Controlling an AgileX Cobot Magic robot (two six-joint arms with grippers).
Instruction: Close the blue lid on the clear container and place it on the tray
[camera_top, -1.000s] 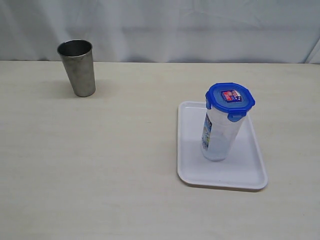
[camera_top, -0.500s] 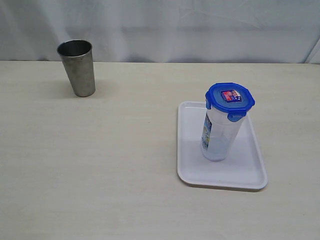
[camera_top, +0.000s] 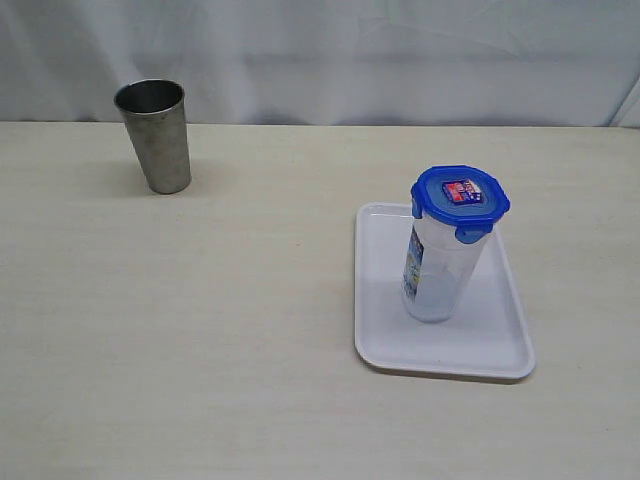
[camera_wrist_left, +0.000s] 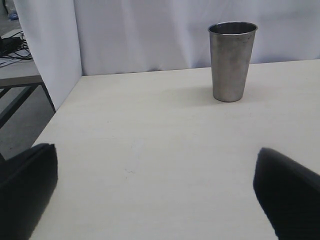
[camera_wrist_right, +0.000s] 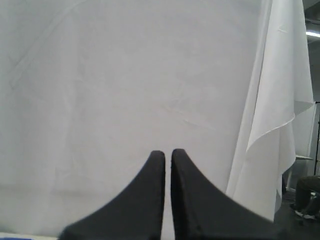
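Pale wood-grain table (camera_top: 200, 320) backed by a white curtain (camera_top: 350, 60), seen from the front. At far left, near the table's rear edge, a grey steel cup (camera_top: 155, 135) stands upright with its mouth up, well apart from everything else. Right of centre lies the white tray (camera_top: 385, 350), flat on the table, its long sides running away from the camera. The clear container (camera_top: 437, 285) stands upright on the tray, its base inside the raised rim. A printed label (camera_top: 413, 262) shows on its left side. The blue lid (camera_top: 460, 205) sits squarely over the container's mouth. Two of its flaps are visible and folded down, and a small colourful sticker (camera_top: 463, 191) is on its upper face. In the left wrist view, the left gripper (camera_wrist_left: 155, 152) hovers over bare table with its black fingers (camera_wrist_left: 27, 190) spread wide and nothing between them; the steel cup stands beyond them. In the right wrist view, the right gripper (camera_wrist_right: 167, 155) has its fingers pressed together with only a thin slit between the tips. It holds nothing and points at the curtain.
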